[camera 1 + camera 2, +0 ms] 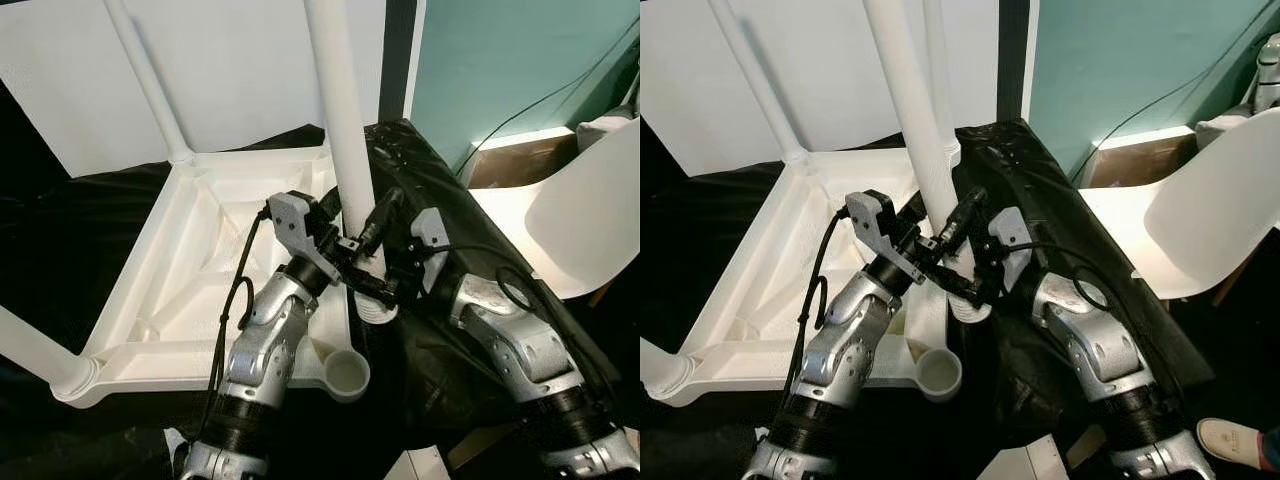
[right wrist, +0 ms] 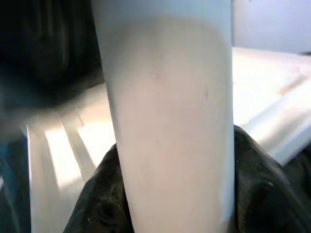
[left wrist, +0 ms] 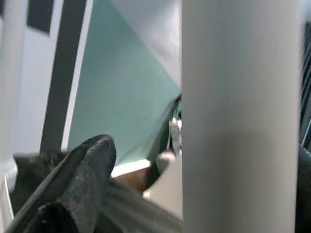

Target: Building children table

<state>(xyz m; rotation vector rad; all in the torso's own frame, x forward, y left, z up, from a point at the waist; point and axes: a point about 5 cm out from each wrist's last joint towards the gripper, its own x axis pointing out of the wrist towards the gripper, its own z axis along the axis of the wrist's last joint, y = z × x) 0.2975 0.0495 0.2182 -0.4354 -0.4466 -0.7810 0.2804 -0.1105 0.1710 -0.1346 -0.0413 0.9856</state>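
Note:
A white plastic table (image 1: 200,250) lies upside down on a black cloth. Legs stand in its far-left corner (image 1: 150,90), near-left corner (image 1: 30,350) and far-right corner (image 1: 935,60). The near-right socket (image 1: 347,373) is an open cup. A fourth white leg (image 1: 340,130) stands nearly upright, tilted slightly, with its lower end (image 1: 378,312) by the table's right edge, just beyond that socket. My left gripper (image 1: 350,250) is open around this leg from the left. My right gripper (image 1: 378,245) grips it from the right at about the same height. Both wrist views show the leg (image 2: 170,121) close up between black fingers (image 3: 73,184).
A white chair (image 1: 580,220) stands close on the right, beside my right arm. Behind it are a cardboard box (image 1: 510,160), a teal wall and a hanging cable. A white board leans behind the table. A slipper (image 1: 1230,440) lies on the floor at the near right.

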